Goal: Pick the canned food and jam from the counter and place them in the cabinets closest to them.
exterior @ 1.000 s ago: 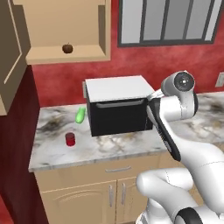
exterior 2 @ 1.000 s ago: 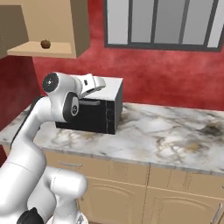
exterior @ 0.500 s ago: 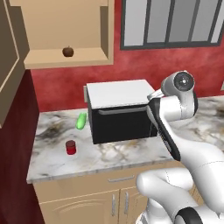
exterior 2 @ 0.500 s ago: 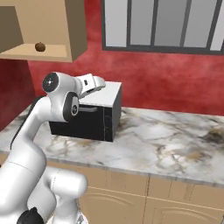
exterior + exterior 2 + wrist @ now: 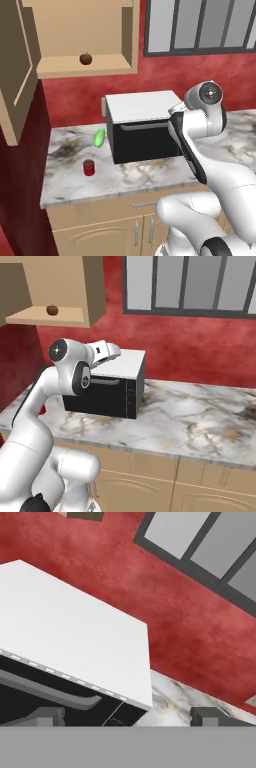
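The canned food (image 5: 89,167) is standing upright on the counter (image 5: 70,182), in front of and to the left of the microwave (image 5: 142,131), clear of the microwave's front face and not touching it. It is presenting as a small plain cylinder, dark red all over, with a slightly darker top rim and no label that can be made out. A small green oblong thing (image 5: 99,137) is lying behind the can, just beside the microwave's left side. The counter is showing white-grey marble with brownish veins over light tan doors. Above and to the left of the microwave, the cabinets (image 5: 85,35) are standing with a door swung open, and a brown round ball (image 5: 85,59) is resting on the plain wooden shelf inside. The jam cannot be located in these views. The gripper (image 5: 125,716) is hanging above the microwave's white top near its front right corner, well apart from the can; its two dark finger tips (image 5: 45,716) are standing wide apart with nothing between them, so the hand is spread and carrying nothing. In the right base view the hand (image 5: 104,350) is reaching over the microwave top.
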Tool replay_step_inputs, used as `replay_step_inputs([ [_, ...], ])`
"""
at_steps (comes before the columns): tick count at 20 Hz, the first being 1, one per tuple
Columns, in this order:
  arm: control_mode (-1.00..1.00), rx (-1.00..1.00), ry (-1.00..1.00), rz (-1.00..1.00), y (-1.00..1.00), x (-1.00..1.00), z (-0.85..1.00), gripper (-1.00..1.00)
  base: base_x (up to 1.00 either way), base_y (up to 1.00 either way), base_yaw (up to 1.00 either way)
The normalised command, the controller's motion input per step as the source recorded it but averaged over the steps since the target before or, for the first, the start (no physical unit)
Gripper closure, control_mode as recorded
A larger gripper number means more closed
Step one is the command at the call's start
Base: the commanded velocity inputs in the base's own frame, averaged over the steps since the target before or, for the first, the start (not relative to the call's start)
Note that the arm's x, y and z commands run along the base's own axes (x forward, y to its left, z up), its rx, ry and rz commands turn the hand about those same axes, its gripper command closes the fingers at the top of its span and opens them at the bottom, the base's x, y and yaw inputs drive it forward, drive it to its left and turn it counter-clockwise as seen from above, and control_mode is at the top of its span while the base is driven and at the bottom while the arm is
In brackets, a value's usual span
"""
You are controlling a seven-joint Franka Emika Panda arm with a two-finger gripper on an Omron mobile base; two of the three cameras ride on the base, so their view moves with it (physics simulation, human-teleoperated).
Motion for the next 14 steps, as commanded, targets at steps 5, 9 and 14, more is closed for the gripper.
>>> replay_step_inputs([
  [5, 1.00, 0.00, 0.00, 0.00, 0.00, 0.00, 0.00, -1.00, 0.04, 0.40, -0.01],
  [9, 1.00, 0.00, 0.00, 0.00, 0.00, 0.00, 0.00, -1.00, 0.04, 0.39, -0.01],
  [14, 1.00, 0.00, 0.00, 0.00, 0.00, 0.00, 0.00, -1.00, 0.02, 0.39, -0.01],
])
